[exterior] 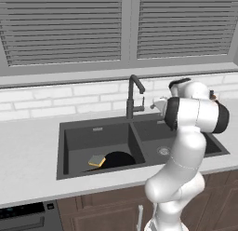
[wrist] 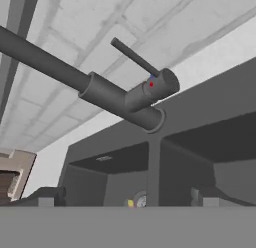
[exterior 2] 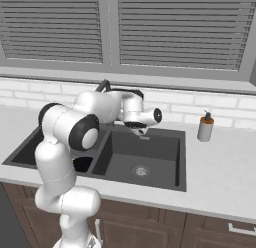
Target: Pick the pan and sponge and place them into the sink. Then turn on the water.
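The pan (exterior: 118,159) and sponge (exterior: 97,160) lie in the sink's (exterior: 74,127) left basin, touching. The claw (wrist: 125,196) hangs released near the faucet (exterior: 132,96), grasping nothing.

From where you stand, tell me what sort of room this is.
Almost certainly a kitchen: a dark grey double-basin sink with a tall dark gooseneck faucet, set in a pale counter over brown wooden cabinets, with a white tile backsplash.
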Robot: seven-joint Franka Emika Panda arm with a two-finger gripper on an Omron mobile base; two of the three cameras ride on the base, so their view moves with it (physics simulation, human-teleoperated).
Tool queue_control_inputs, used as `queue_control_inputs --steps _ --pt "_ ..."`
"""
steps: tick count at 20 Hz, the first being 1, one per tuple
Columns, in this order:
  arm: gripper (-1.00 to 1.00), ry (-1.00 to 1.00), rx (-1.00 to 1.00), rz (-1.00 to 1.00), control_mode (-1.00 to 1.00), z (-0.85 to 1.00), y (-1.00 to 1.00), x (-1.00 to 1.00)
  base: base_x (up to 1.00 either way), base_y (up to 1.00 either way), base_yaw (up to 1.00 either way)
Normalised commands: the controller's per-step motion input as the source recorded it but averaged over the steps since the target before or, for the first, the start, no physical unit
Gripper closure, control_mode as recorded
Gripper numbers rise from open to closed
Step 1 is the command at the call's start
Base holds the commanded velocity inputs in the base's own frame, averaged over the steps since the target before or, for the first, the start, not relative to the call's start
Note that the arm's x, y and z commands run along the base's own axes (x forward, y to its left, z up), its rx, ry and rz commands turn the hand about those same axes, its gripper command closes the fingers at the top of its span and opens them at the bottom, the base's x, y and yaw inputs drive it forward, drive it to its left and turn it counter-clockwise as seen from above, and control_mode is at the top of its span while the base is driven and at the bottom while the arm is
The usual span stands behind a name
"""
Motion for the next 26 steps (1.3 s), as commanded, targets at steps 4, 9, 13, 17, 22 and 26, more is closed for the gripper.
queue_control_inputs --steps 4,9,13,17,22,26 --pt "-1.00 -0.13 0.00 0.00 -1.00 -0.30 0.01 0.21 0.00 0.00 0.00" --pt "-1.00 -0.05 0.00 0.00 -1.00 -0.06 0.01 0.26 0.00 0.00 0.00" --pt "-1.00 0.02 0.00 0.00 -1.00 0.00 0.06 0.27 0.00 0.00 0.00" --pt "-1.00 0.03 0.00 0.00 -1.00 -0.03 0.03 0.34 0.00 0.00 0.00" --pt "-1.00 0.00 0.00 0.00 -1.00 -0.05 0.10 0.34 0.00 0.00 0.00" --pt "-1.00 0.00 0.00 0.00 -1.00 -0.11 0.09 0.34 0.00 0.00 0.00"
